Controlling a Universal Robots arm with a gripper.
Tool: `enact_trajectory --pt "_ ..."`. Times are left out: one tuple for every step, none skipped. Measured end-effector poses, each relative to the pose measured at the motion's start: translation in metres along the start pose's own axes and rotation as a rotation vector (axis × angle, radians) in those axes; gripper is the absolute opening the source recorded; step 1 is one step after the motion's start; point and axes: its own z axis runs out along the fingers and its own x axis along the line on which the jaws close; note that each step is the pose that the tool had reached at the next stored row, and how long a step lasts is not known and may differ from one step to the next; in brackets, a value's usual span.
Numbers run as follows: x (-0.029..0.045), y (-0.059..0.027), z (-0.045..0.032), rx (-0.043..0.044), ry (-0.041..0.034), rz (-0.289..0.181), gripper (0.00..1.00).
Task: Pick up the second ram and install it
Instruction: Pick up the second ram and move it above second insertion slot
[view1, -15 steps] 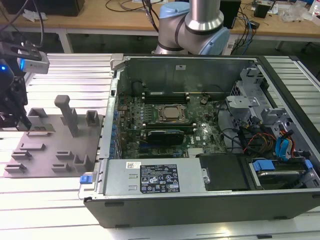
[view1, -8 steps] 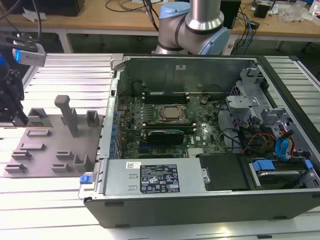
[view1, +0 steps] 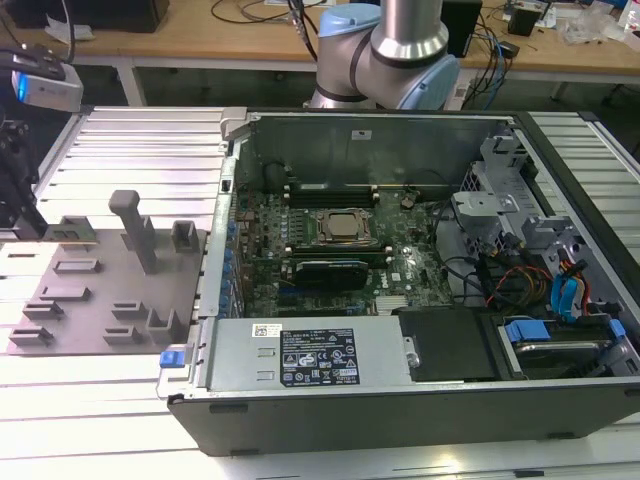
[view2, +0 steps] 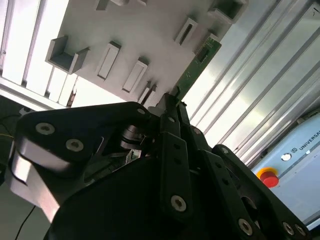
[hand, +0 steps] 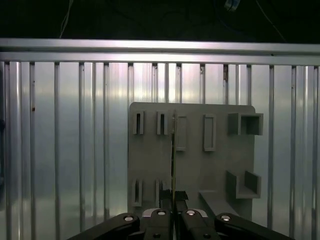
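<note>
The open computer case (view1: 300, 420) lies on the ribbed metal bench (view1: 120, 140). Just beside the case, on the exterior view's left, sits a grey fixture plate (view1: 90, 300). The dark tool (view1: 25, 210) hangs farther from the case. The arm's base (view1: 385, 60) stands behind the case.

You've got a ribbed metal table (view1: 130, 150). A grey jig plate (view1: 95, 320) lies flat on it at the exterior view's left. An open PC case (view1: 400, 415) sits just beside the plate, on the exterior view's right.
</note>
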Motion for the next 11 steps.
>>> enact_trajectory --pt "-0.0002 0.0 -0.0039 -0.0001 0.0 0.0 0.11" --pt "-0.0004 0.0 -0.0072 0.0 0.0001 0.0 0.11" --pt "-0.0005 0.0 -0.0093 -0.0001 0.0001 0.0 0.11" --pt "-0.0005 0.0 -0.0105 0.0 0.0 0.0 0.11" --pt "-0.0006 0.0 -0.0119 -0.0001 0.0 0.0 0.11" --pt "-0.0008 0.0 -0.0146 -0.0001 0.0 0.0 0.11" --pt "-0.0008 0.0 -0.0164 0.0001 -0.0001 0.0 0.11" --pt "-0.0009 0.0 -0.0177 0.0 0.0 0.0 0.11" --pt "-0.001 0.0 -0.0197 0.0 0.0 0.0 0.11" --pt "-0.0011 0.0 -0.023 0.0 0.0 0.0 0.11" --pt "-0.0013 0.0 -0.0258 0.0 0.0 0.0 0.11"
